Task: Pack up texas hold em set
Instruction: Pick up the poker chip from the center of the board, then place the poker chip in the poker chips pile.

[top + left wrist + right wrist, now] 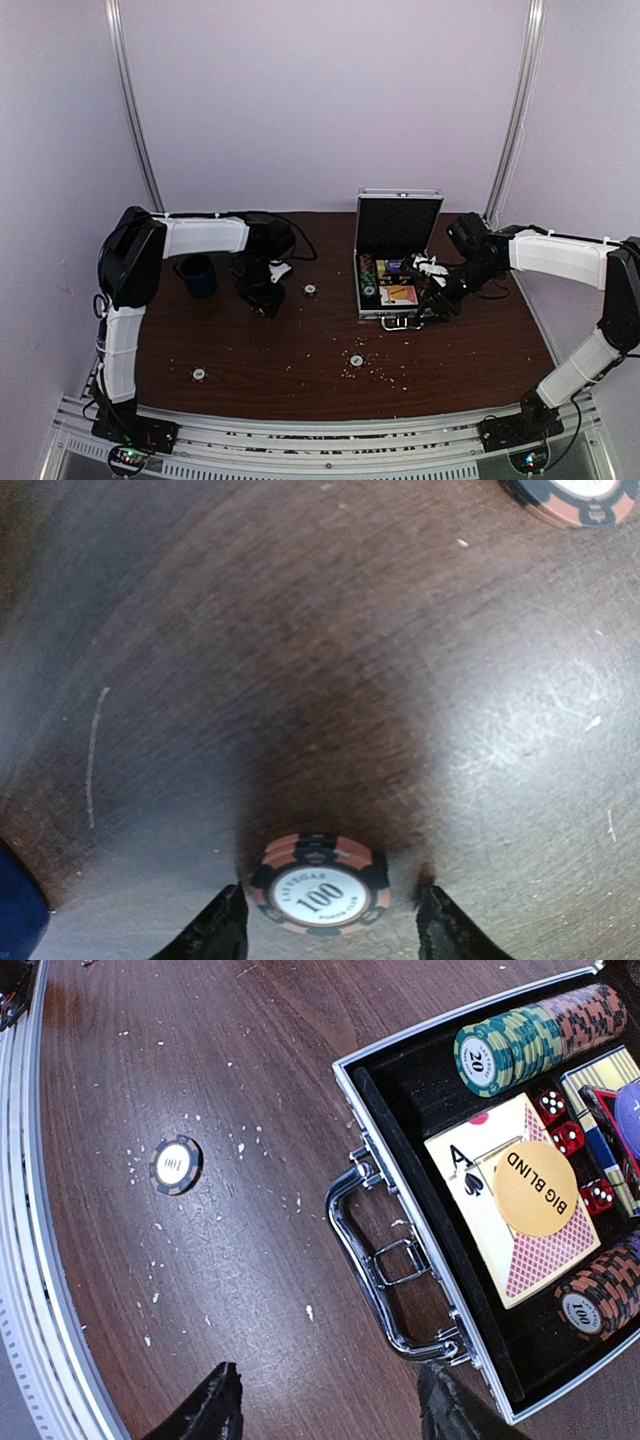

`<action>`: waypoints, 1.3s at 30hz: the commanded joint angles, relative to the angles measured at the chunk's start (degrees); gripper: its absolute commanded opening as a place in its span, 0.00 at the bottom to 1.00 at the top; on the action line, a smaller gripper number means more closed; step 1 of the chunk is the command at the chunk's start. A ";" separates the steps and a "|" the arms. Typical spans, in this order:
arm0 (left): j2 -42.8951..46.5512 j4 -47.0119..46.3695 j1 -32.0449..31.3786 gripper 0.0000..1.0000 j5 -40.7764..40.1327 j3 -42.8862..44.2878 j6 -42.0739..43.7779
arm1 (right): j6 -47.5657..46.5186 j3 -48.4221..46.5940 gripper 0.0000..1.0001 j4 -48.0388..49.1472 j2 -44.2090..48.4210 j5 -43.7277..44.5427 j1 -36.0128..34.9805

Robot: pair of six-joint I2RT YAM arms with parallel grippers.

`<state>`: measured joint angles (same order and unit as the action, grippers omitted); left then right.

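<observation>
Straddling a 100 poker chip (320,888) on the table (300,630), the left gripper (332,940) stands spread, the chip between its fingertips (225,935).

The top view is evenly lit but soft and grainy. In the left wrist view a dark shadow lies on the surface (200,680) above the chip (318,885), with pale glare at right. The right wrist view is sharp; light glints on the handle (338,1222).
</observation>
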<state>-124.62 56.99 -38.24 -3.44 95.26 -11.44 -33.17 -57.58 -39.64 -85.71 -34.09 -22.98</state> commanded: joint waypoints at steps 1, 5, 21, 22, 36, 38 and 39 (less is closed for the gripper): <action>-1.63 -0.90 0.31 0.54 2.12 0.76 1.30 | -0.52 0.20 0.61 -0.33 -0.78 -0.72 0.20; -1.65 -0.98 0.27 0.47 3.09 0.37 1.63 | -0.49 0.16 0.61 -0.28 -0.85 -0.63 0.15; 0.16 -2.19 -14.37 0.35 4.50 9.27 5.90 | 3.56 -0.95 0.58 2.80 0.96 1.68 5.61; 0.07 -2.75 -15.87 0.35 5.20 9.85 6.77 | 3.93 -0.86 0.58 3.26 1.33 2.11 6.67; -6.01 -4.80 -24.03 0.37 10.01 15.34 13.16 | 6.02 0.20 0.59 5.95 3.04 4.38 11.73; -7.04 -4.55 -24.36 0.37 11.03 16.18 13.35 | 5.84 0.11 0.60 5.84 2.77 4.38 11.76; -7.64 -4.24 -24.56 0.37 11.52 16.68 13.48 | 5.76 0.07 0.59 5.76 2.63 4.38 11.78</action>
<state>-130.34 52.64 -62.39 5.21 109.01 0.23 -27.79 -57.60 -34.44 -83.24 -30.57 -11.31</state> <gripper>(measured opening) 0.376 0.595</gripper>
